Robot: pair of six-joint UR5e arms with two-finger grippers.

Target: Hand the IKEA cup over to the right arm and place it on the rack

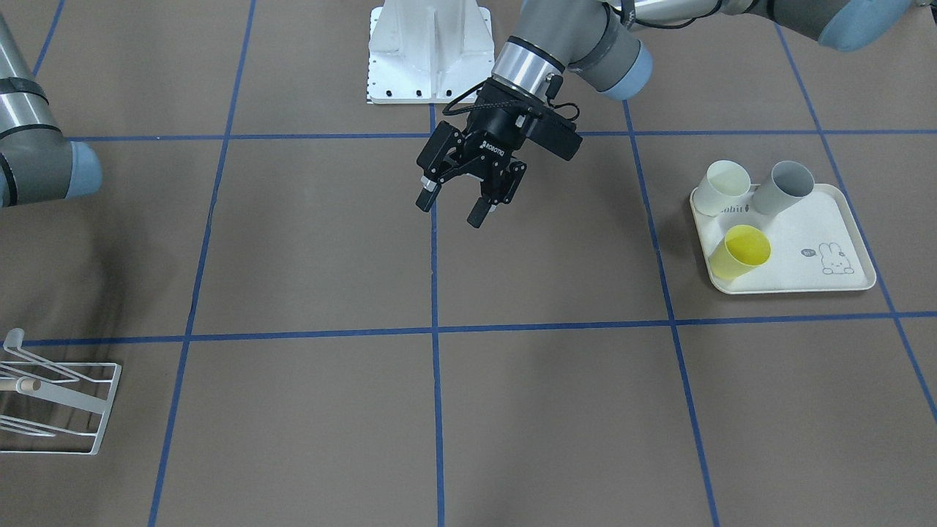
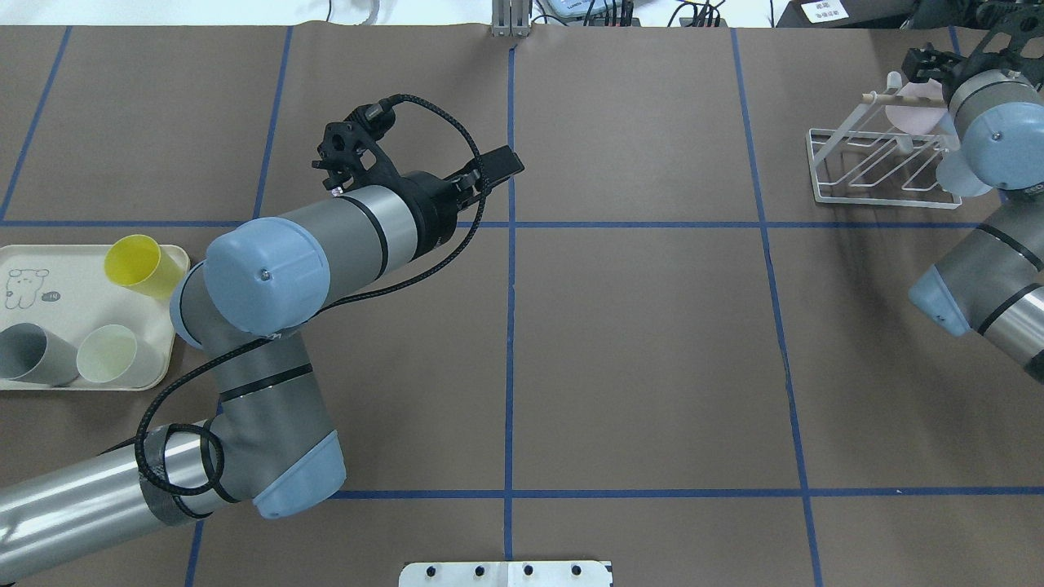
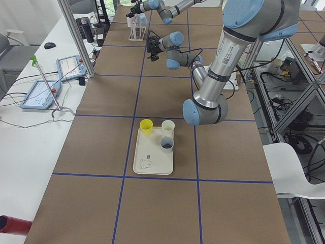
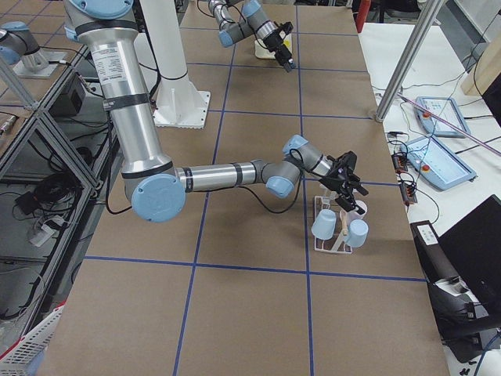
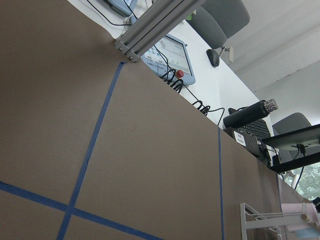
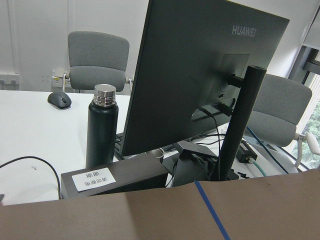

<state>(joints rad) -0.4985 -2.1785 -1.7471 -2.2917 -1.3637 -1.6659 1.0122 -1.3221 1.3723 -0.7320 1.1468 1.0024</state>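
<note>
The white wire rack (image 2: 877, 167) stands at the table's far right, and its corner shows in the left wrist view (image 5: 257, 220). A pale pink cup (image 2: 915, 118) sits at the rack's wooden dowel, and two light-blue cups (image 4: 323, 227) hang on its prongs. My right gripper (image 2: 926, 63) hovers just above the pink cup. It is open and not holding the cup. My left gripper (image 1: 454, 201) is open and empty, raised over the table's middle line, far from the rack.
A cream rabbit-print tray (image 1: 798, 241) on my left side holds a yellow cup (image 1: 741, 251), a white cup (image 1: 723, 187) and a grey cup (image 1: 783, 187). The robot's white base (image 1: 430, 51) is at the near edge. A monitor and bottle stand beyond the far edge.
</note>
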